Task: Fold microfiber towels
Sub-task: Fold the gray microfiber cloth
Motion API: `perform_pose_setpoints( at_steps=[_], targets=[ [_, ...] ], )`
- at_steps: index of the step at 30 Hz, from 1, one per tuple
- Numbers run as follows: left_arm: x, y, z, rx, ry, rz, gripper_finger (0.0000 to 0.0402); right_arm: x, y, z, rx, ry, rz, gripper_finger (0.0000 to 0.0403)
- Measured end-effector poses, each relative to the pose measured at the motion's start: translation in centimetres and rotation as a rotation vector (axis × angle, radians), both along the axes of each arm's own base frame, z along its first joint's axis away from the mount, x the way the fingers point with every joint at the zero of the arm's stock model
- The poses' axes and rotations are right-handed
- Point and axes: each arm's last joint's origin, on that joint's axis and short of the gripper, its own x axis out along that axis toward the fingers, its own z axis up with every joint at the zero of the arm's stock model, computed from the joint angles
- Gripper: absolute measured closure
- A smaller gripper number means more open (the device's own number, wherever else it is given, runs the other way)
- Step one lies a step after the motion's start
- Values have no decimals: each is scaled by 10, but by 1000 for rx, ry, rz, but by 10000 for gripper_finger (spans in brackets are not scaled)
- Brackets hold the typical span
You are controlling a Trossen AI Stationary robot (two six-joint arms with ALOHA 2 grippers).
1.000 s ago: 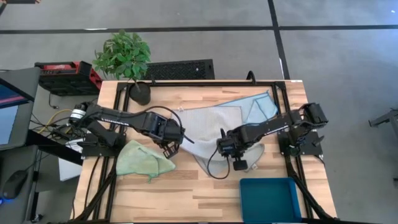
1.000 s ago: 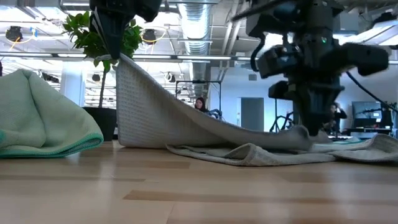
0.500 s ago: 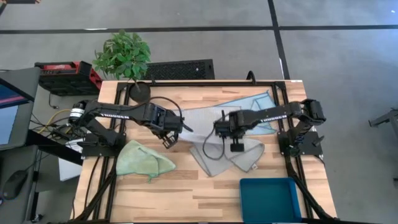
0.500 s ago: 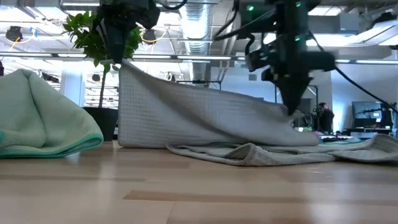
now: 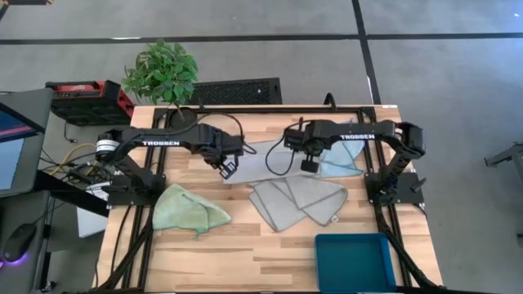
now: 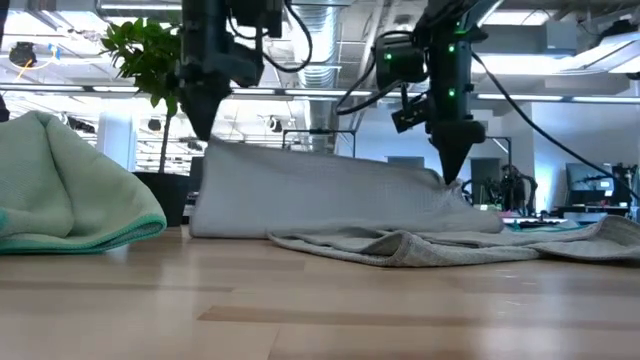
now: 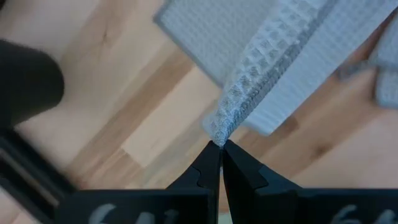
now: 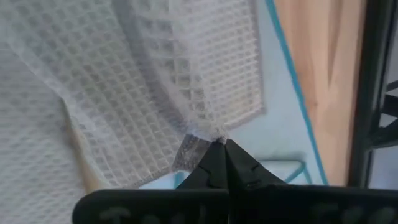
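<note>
A red case (image 5: 88, 100) sat off the table's far-left corner, with a potted plant (image 5: 163, 77) beside it at the table's (image 5: 245, 237) back edge. The light green towel (image 5: 188, 210) lay crumpled at the front left. White lettering reading TROSSEN ran along the left arm's link. The left gripper (image 5: 228, 168) hovered over the back-left-centre of the table, jaws pressed fully together on one corner of a grey waffle-weave towel (image 5: 260, 162); the left wrist view showed the cloth pinched at the fingertips (image 7: 219, 163) and hanging away from them. That towel stretched across to the right gripper (image 5: 309, 163), whose jaws were likewise clamped tight on its other corner, as the right wrist view confirmed. The right arm's link also bore TROSSEN lettering. In the low view the grey towel hung as a sheet between the two grippers, its lower edge on the wood. A second grey towel (image 5: 298, 202) lay rumpled just in front of it. The light blue towel (image 5: 343, 151) lay flat at the back right, partly under the lifted one. The teal bin (image 5: 355, 261) stood at the front right; nothing showed inside it.
</note>
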Motion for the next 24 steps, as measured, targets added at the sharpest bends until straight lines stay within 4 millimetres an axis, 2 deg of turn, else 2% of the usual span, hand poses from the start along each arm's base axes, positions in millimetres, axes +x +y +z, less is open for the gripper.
perform_pose_setpoints(
  at_steps=[7, 13, 19, 24],
  targets=[
    [4, 21, -1, 38, -72, 30, 401, 1, -13, 0, -11, -36, -5, 403],
    [3, 28, -1, 47, -72, 37, 401, -1, -19, 0, -4, -36, -12, 399],
    [4, 36, 0, 122, -89, 68, 389, -1, -20, 0, 25, -41, 14, 354],
    [7, 46, 1, 141, -139, 73, 353, 2, -23, 0, 5, -72, 13, 310]
  ],
)
